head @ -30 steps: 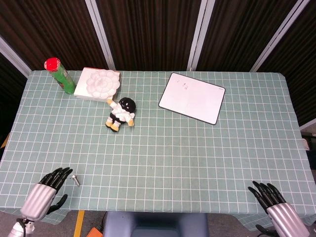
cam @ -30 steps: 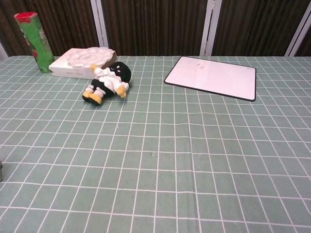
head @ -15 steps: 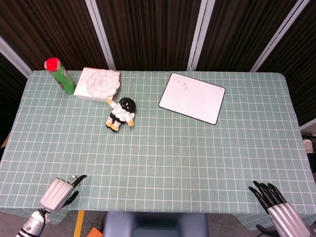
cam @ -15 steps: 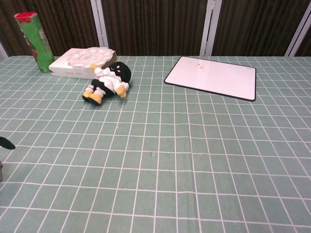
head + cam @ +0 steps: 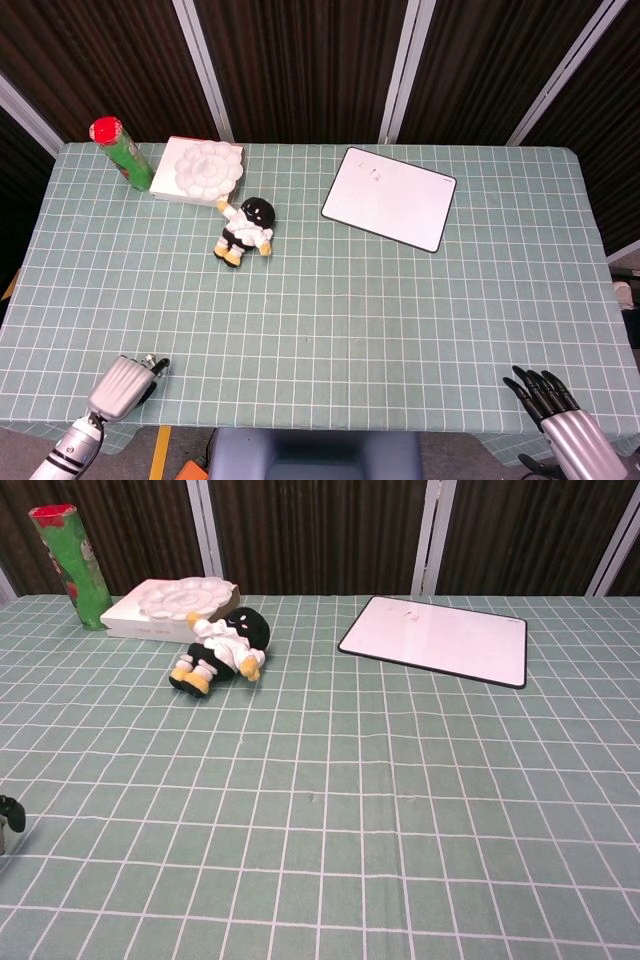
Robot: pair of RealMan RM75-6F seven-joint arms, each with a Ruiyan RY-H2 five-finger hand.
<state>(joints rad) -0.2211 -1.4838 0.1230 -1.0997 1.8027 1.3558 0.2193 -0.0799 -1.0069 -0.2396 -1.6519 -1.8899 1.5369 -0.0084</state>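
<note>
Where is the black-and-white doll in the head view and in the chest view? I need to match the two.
Head view: the doll lies left of centre, just below the white paint palette.
Chest view: the doll lies upper left, touching the palette's front right corner.
Shared landmark: the green can left of the palette.

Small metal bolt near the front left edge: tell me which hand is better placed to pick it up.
Left. The left hand is curled right over the bolt at the table's front left edge, apparently touching it. The right hand sits at the far front right corner, fingers apart, holding nothing.
</note>
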